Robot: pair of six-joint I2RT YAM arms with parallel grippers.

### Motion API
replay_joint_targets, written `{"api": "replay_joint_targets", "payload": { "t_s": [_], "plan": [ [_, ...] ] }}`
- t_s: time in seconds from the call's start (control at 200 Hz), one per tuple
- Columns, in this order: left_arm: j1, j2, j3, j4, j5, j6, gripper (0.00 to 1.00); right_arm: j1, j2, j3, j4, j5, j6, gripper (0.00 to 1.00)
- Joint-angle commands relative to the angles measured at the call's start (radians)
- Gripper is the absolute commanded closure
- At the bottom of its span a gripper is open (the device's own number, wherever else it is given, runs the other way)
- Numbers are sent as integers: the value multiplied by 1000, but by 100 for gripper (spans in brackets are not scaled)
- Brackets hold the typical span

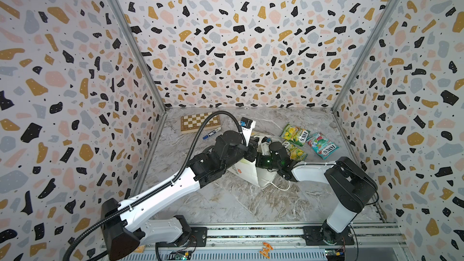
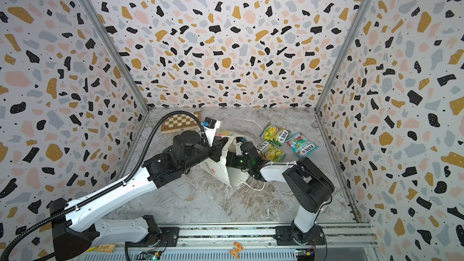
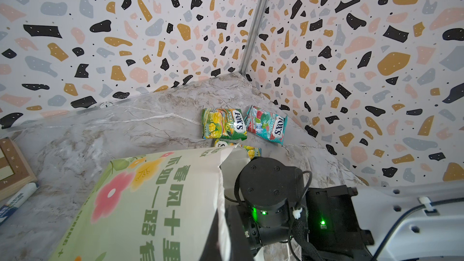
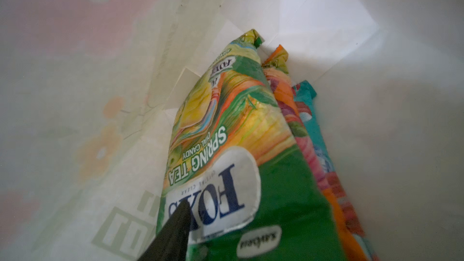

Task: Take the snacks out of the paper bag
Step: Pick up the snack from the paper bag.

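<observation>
The white paper bag (image 1: 243,169) (image 2: 217,169) lies on its side in mid-table, its flower print up in the left wrist view (image 3: 150,197). My left gripper (image 1: 253,143) (image 3: 221,234) is shut on the bag's torn mouth edge. My right wrist (image 1: 276,153) reaches into the mouth, its jaws hidden in both top views. Inside the bag stand a green-yellow snack (image 4: 226,159), an orange-pink one (image 4: 286,96) and a teal one (image 4: 312,124). One black finger (image 4: 175,229) rests on the green packet's face; the other finger is out of view. Outside lie two green-yellow snacks (image 1: 295,134) (image 1: 297,152) and a teal one (image 1: 322,145).
A wooden chessboard (image 1: 200,121) and a blue-capped marker (image 1: 212,133) lie at the back left. The bag's white cord handle (image 1: 281,185) trails on the marble toward the front. Patterned walls close in the table on three sides.
</observation>
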Motion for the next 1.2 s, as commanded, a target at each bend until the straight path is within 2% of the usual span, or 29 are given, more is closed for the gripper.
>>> {"api": "replay_joint_targets", "payload": {
  "t_s": [0.0, 0.085, 0.22, 0.3, 0.776, 1.196],
  "plan": [
    [-5, -15, 5, 49, 0, 22, 100, 11, 13, 32, 44, 4, 37, 51],
    [-6, -21, 1, 46, -12, 22, 100, 18, 28, 45, 44, -1, 34, 61],
    [-5, -23, -5, 39, -31, 24, 100, 23, 20, 54, 34, 2, 6, 89],
    [-6, -21, -7, 29, -48, 24, 100, 30, -4, 61, -8, 30, -32, 100],
    [-6, -17, -12, 3, -153, 18, 100, 36, -141, 42, -143, 55, -174, 100],
    [-6, -8, -10, -9, -186, 8, 100, 36, -287, 33, -303, 55, -332, 100]
  ]
}}
